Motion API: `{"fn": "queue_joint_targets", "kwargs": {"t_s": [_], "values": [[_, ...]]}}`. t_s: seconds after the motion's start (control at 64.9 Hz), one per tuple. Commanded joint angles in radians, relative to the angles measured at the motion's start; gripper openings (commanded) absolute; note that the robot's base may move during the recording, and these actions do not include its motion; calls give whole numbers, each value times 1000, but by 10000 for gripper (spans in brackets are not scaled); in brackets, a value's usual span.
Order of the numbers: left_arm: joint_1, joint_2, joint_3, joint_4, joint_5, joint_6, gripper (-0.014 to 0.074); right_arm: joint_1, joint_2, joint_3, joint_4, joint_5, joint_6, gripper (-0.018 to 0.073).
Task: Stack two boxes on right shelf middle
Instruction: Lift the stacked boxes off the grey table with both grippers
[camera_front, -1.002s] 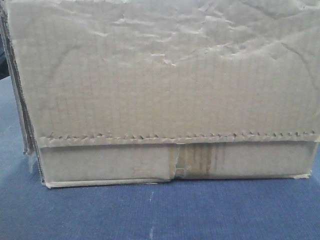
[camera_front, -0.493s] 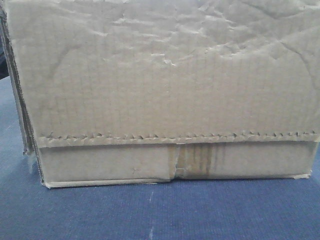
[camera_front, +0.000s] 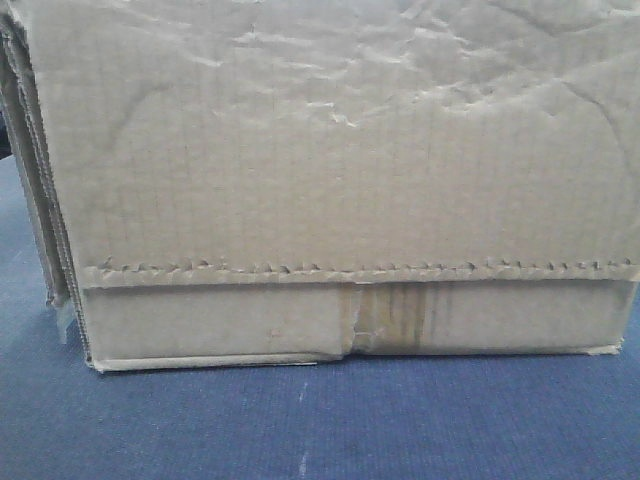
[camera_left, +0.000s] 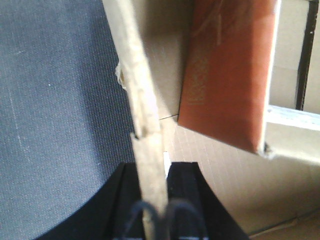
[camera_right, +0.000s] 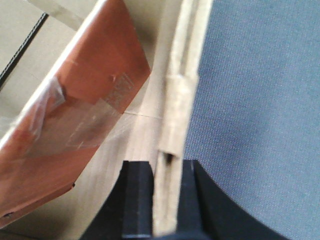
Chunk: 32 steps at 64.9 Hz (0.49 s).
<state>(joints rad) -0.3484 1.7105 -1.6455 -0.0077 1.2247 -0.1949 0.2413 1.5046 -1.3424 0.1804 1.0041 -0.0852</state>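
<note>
A wide brown corrugated cardboard box (camera_front: 330, 150) fills nearly the whole front view. Its face is wrinkled, and its bottom edge meets a blue-grey woven surface (camera_front: 300, 430) that stretches in front of it. Only this one box is in sight from the front.

The wrist views look down past the box's side walls and show what the front view does not. Inside the box, there is a smaller open box with reddish-brown outer sides. The right wrist view shows a patch of clear tape on the smaller box.

Two grippers appear, one in each wrist view. The left gripper (camera_left: 152, 182) is narrowed to a slim gap, and its black fingers (camera_left: 182, 185) are pressed on either side of the box's ragged upright wall edge. The right gripper (camera_right: 164, 175) is closed down the same way on the opposite wall, with cardboard filling the space between its fingers (camera_right: 137, 190).

On the front face, a jagged flap edge runs across, and a strip of yellowed tape (camera_front: 395, 320) sits at the mid-seam below it.
</note>
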Motion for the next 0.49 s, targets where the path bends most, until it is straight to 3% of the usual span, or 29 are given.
{"fn": "queue_joint_targets", "kwargs": {"t_s": [0.0,0.154,0.478], "values": [[4,-35,-26,27,-4,-25,-111,-8,-45,3,-36,2,-6,-151],[4,-77,-101,42,-4,-27,-111,-8,-109,-31,-36,-1,-1,-151],[4,-162,-359,42,-4,-27,-111,-8,-187,-282,-21,44,8,-151]]}}
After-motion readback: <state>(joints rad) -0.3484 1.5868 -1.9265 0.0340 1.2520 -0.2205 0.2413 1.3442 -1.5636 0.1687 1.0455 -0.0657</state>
